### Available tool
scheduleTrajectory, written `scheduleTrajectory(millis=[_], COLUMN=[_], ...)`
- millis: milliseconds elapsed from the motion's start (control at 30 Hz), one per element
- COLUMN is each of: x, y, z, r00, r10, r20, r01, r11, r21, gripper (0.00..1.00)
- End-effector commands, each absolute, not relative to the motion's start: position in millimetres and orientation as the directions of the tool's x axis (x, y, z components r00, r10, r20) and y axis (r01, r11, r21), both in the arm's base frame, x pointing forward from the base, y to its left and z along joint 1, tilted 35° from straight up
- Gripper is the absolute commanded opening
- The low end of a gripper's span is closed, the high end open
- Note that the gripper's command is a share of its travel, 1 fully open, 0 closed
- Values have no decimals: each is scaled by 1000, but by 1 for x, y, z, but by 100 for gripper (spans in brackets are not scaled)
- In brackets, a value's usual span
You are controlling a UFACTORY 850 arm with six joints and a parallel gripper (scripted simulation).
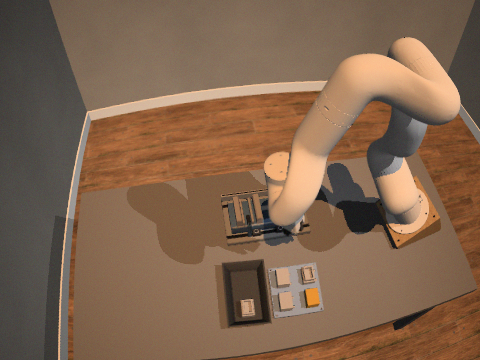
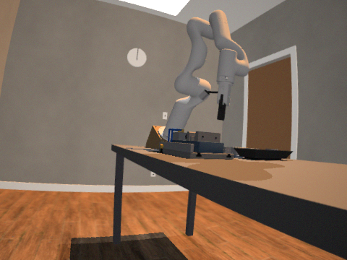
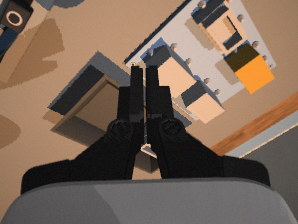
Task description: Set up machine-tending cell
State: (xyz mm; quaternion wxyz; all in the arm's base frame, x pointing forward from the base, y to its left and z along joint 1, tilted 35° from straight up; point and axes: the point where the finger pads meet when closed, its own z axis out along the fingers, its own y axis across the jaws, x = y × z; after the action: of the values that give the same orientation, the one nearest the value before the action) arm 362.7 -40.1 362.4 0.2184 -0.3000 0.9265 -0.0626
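Claw (image 2: 220, 113) (image 3: 144, 83) is clenched, and I am holding nothing between its fingers. I am pointing it downward, clear of the table (image 1: 140, 295) (image 2: 260, 180) (image 3: 37, 97), with my arm (image 1: 315, 150) (image 2: 227, 65) reaching over the vise (image 1: 240, 210) (image 2: 207, 147) (image 3: 14, 19) in the top view.

In that view, the infeed plate (image 1: 297, 287) (image 3: 175, 30) is lying at five o'clock from the vise and is carrying four pieces. Two plain pale blanks (image 1: 282, 277) (image 1: 285, 301) (image 3: 172, 75) (image 3: 204, 102) are occupying the eleven and seven o'clock positions; both are showing smooth, square-edged, blocky bodies. An orange-yellow blank (image 1: 312, 297) (image 3: 257, 74) is sitting at five o'clock, its top displaying a solid, saturated colour. A pocketed part (image 1: 308, 274) (image 3: 223, 31) is sitting at one o'clock, its raised pale rim framing a recess.

The outfeed tray (image 1: 226, 295) (image 2: 264, 154) (image 3: 75, 95) is standing just beside the plate at nine o'clock, its dark walls enclosing a second pocketed part (image 1: 247, 307) (image 3: 146, 148) near the six o'clock end. This part is facing pocket up. My arm is hiding much of the vise, so I cannot tell its full contents.
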Motion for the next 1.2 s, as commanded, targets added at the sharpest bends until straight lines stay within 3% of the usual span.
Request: scheduleTrajectory(millis=[0,567,800,833,1167], x=[351,317,314,314,314], y=[-11,67,72,72,72], z=[357,343,343,343,343], r00=[-646,-197,-159,-159,-159], r10=[-705,-974,-982,-982,-982], r20=[-292,-112,-99,-99,-99], r01=[-623,-808,-809,-809,-809], r11=[708,226,187,187,187], r21=[-332,-544,-558,-558,-558], gripper=[0,0,0,69,69])
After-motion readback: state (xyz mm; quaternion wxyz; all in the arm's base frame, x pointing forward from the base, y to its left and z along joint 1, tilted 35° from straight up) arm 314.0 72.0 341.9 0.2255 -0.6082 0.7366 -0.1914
